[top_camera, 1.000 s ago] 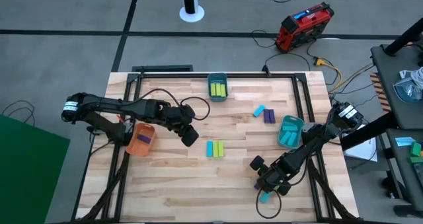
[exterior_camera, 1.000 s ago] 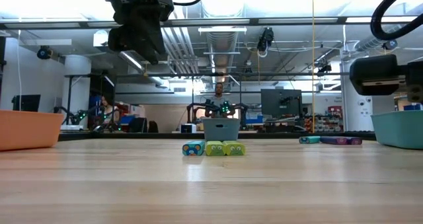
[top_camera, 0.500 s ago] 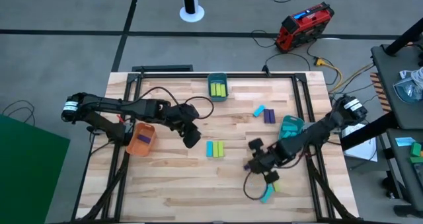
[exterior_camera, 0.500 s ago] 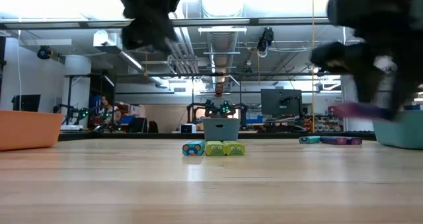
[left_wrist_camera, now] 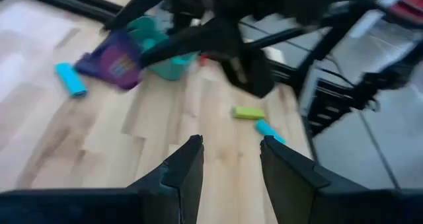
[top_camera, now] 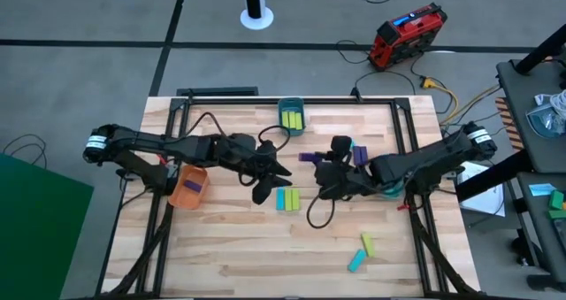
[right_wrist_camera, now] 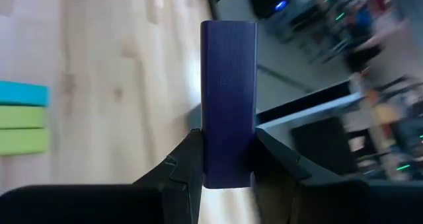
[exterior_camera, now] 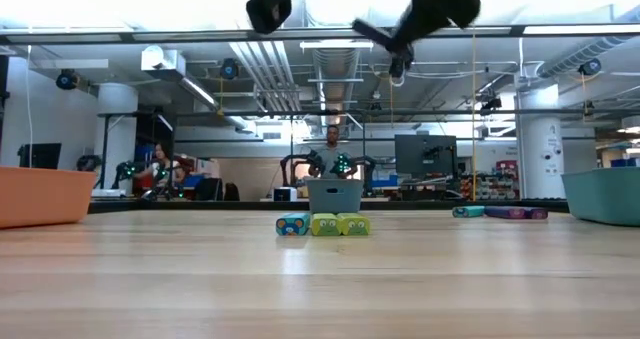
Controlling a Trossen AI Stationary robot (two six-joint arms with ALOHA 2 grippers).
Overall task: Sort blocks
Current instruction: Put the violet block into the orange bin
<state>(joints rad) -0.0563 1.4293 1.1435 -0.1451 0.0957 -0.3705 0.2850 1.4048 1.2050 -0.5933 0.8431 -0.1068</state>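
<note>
Wooden table (top_camera: 221, 247) below me. My right gripper (right_wrist_camera: 225, 159) above table middle, fingers clamped on purple block (right_wrist_camera: 228, 98), block lifted off table. My left gripper (left_wrist_camera: 230, 159) hovers close beside it, fingers parted, nothing between. Three blocks (top_camera: 287, 199) lie side by side at table middle.

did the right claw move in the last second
Yes. The right claw, shut on a purple block, went from the table's near edge up past the teal bin.

No text, label, brand or number is legible in any view.
</note>
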